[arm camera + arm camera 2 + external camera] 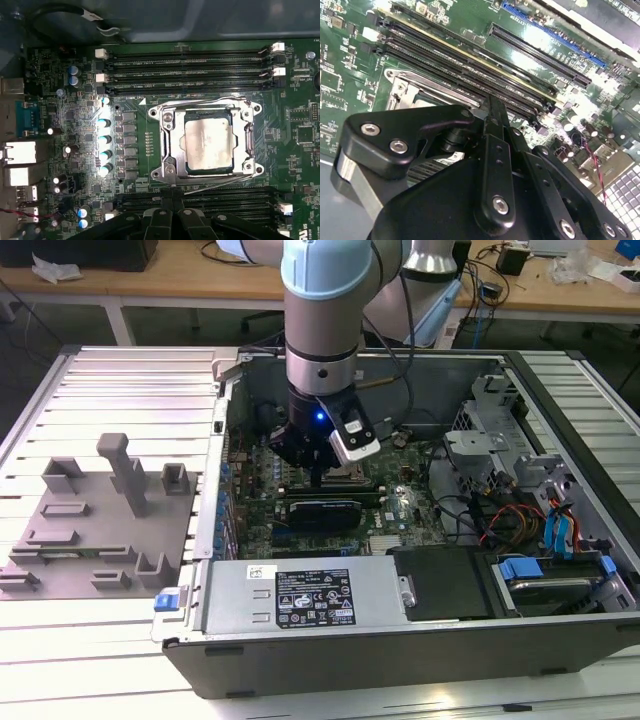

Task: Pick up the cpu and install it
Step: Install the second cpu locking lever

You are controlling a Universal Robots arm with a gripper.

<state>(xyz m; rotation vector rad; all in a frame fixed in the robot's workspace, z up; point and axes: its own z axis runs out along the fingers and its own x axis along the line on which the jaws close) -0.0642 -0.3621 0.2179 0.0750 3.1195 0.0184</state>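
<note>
cpu (208, 143): I see it lying flat inside the socket frame (207, 137) on the motherboard (150, 135), silver top up
hand (172, 212): fingers together and empty, I judge, hovering just above the memory slots (200, 200) beside the socket
care: I'd check the chip sits level and square in the frame, with no corner riding up

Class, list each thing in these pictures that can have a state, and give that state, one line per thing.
Small square cpu with silvery-white metal top: seated in its socket, nothing gripping it.
Silver metal socket frame: around the cpu, flat on the green motherboard.
Black memory slots: one holds a memory stick, the others look empty.
Black pincer: above the board beside the socket, holding nothing; fingers together.
Dark computer case: side open.
Grey plastic fixture block: on the table, nothing visible in its holders.
</note>
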